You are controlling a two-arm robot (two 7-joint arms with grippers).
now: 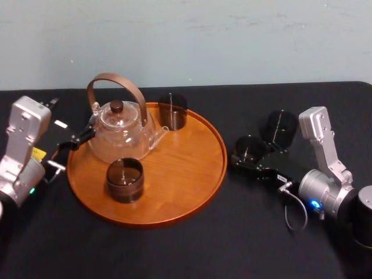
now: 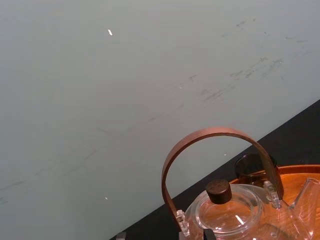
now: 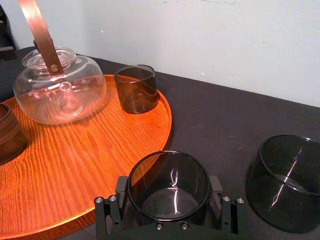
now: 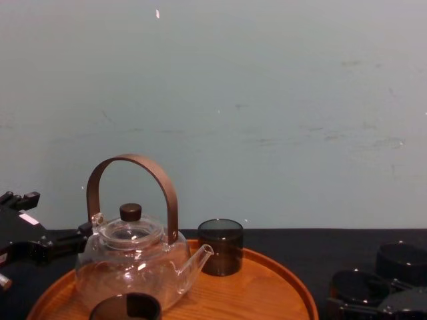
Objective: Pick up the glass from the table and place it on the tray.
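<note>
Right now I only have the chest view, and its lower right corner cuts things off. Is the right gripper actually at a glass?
Observer: Yes. The right wrist view shows the right gripper around a smoked glass that stands on the black table, just off the wooden tray's rim.
Operator: Anything close by that I could knock?
Observer: A second smoked glass stands beyond it and to its right, with a gap between them.
Operator: Where is there room on the tray?
Observer: From the head view, the front right of the tray is bare. The glass teapot sits back left, with a back glass and a front glass. The left gripper is idle at the tray's left edge.
</note>
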